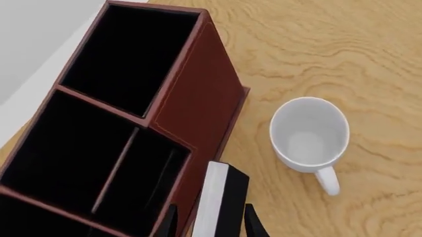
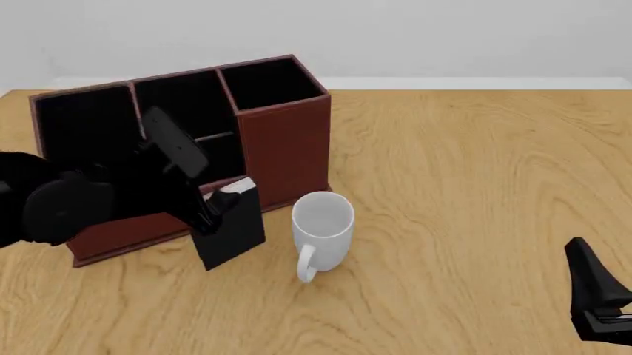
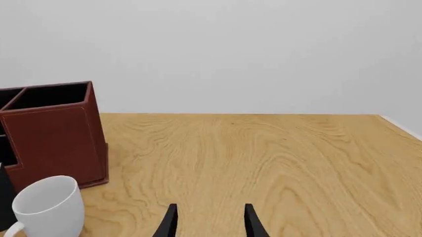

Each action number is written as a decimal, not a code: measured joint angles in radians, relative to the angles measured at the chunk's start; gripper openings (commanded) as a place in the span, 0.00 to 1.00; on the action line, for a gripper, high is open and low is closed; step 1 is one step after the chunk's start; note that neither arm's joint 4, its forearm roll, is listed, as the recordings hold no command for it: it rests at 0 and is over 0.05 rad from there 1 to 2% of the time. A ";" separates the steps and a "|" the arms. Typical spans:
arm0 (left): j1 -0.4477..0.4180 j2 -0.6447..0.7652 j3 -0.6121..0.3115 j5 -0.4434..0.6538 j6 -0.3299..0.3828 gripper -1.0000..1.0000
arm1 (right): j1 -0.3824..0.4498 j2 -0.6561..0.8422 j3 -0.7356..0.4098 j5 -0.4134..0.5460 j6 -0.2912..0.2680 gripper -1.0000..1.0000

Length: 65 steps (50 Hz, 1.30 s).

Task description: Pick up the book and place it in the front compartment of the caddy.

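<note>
Open jaws around thin black book (image 2: 230, 231), white-edged

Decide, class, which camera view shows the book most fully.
The front view: the whole black book shows, standing upright at the open left gripper outside the caddy. The left wrist view shows only its top end between the fingers; the right wrist view shows just a sliver.

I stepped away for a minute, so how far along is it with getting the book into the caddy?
Done: the left claw has the book between its open fingers, upright beside the white mug. Not yet in hand: the book sits just outside the caddy, against its low front wall; whether it is lifted off the table is unclear. Left: grip it, raise it over that wall and release it in the front compartment. The right claw is open and idle.
</note>
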 measured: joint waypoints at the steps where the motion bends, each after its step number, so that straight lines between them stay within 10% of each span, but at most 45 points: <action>1: 0.001 0.005 0.001 -0.003 0.002 1.00 | 0.000 0.000 0.000 0.000 0.000 1.00; 65: 0.039 0.155 -0.014 0.002 0.131 1.00 | 0.000 0.000 0.000 0.000 0.000 1.00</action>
